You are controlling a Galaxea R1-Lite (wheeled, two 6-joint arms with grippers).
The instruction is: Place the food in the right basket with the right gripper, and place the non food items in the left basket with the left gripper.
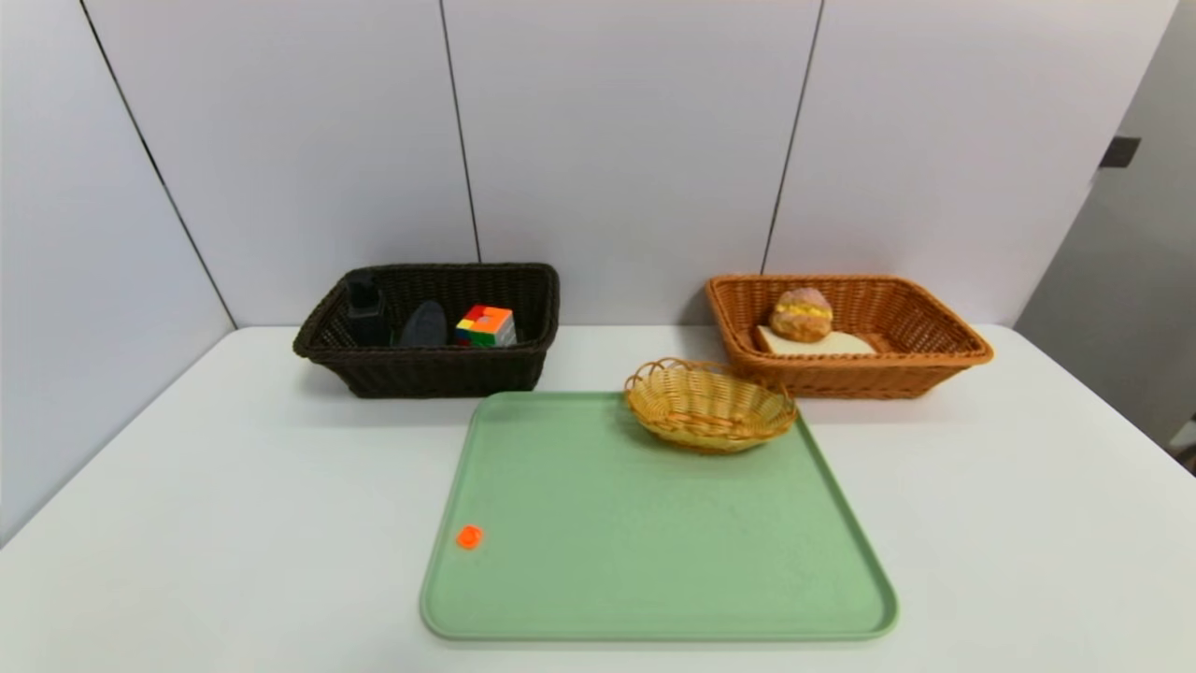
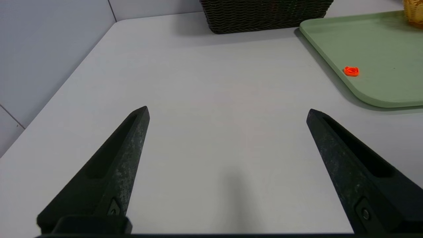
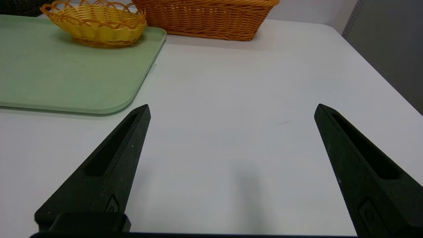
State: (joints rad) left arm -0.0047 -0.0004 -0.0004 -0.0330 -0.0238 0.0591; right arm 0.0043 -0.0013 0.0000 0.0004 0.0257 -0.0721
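While left gripper [image 2: 228,107] and right gripper [image 3: 232,104] hover (jaws wide apart), bare tabletop [image 1: 280,523] borders tray's [image 1: 645,533] sides.

Bread [image 1: 846,345] and bun [image 1: 802,315] in right basket [image 1: 888,376]; cube [image 1: 486,326] in left basket [image 1: 439,370]

Counted: three baskets, being one dark brown [image 1: 448,372], one orange-tan [image 1: 860,379], one small yellow [image 1: 710,411]. Tray [image 1: 654,523]: one. Bread slice [image 1: 846,345]: one. Bun [image 1: 802,316]: one. Puzzle cube [image 1: 486,326]: one. Bottle [image 1: 365,313]: one. Dark grey item [image 1: 426,324]: one. Small orange piece [image 1: 469,536]: one.
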